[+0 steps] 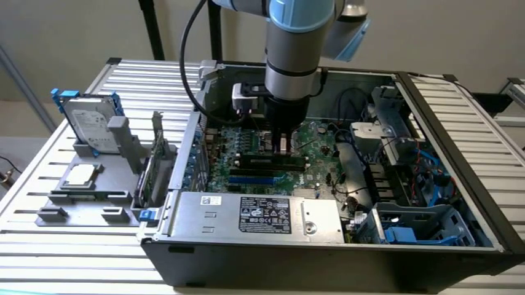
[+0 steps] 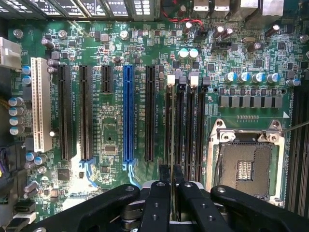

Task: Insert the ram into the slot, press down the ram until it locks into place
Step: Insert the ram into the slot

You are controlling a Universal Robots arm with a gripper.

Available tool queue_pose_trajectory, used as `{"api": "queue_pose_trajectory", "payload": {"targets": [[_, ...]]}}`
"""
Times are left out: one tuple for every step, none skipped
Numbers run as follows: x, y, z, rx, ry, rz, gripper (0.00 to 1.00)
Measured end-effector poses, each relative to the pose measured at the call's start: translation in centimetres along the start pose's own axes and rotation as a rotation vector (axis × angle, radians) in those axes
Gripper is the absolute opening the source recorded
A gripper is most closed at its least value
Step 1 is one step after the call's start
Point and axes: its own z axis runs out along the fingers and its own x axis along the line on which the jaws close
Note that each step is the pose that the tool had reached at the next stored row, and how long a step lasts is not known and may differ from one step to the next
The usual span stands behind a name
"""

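The gripper [image 2: 172, 195] is nearly closed, its black fingers [image 2: 158, 205] pinching the ram [image 2: 172, 130] by its flat faces. The ram stands on edge, lengthwise over the memory sockets [image 2: 187, 125], likely so its contacts meet a slot squarely. Whether it is seated cannot be told. The sockets lie between the CPU socket [image 2: 244, 169] and the expansion slots [image 2: 128, 113], near the middle of the motherboard.

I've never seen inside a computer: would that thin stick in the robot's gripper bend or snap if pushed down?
Likely stiff: the ram stands straight, edge-on, held by the gripper. Probably light, being so thin. Possibly fragile if pushed askew, since it must line up with a narrow memory slot.
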Motion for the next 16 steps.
{"api": "queue_pose_trajectory", "payload": {"targets": [[0.0, 0.00, 0.04, 0.0000, 0.0001, 0.000, 0.14], [0.0, 0.01, 0.08, 0.0000, 0.0001, 0.000, 0.14], [0.0, 0.01, 0.11, 0.0000, 0.0002, 0.000, 0.14], [0.0, 0.02, 0.15, 0.0000, 0.0003, 0.000, 0.14], [0.0, 0.03, 0.16, -0.0001, 0.0006, 0.000, 0.14], [0.0, 0.04, 0.17, -0.0007, 0.0006, 0.000, 0.14], [0.0, 0.04, 0.17, -0.0004, 0.0008, 0.000, 0.15], [0.0, 0.04, 0.15, -0.0001, 0.0007, 0.000, 0.15], [0.0, 0.04, -0.01, -0.0002, 0.0004, 0.000, 0.22], [0.0, 0.04, -0.30, -0.0013, 0.0004, 0.000, 0.22], [0.0, 0.03, -0.60, -0.0024, 0.0006, 0.000, 0.22], [0.0, 0.04, -0.92, -0.0035, 0.0006, 0.000, 0.22], [0.0, 0.04, -1.19, -0.0046, 0.0005, 0.000, 0.22], [0.0, 0.05, -1.46, -0.0057, 0.0006, 0.000, 0.22], [0.0, 0.05, -1.71, -0.0069, 0.0008, 0.000, 0.22], [0.0, 0.07, -1.95, -0.0080, 0.0007, 0.000, 0.20]]}}
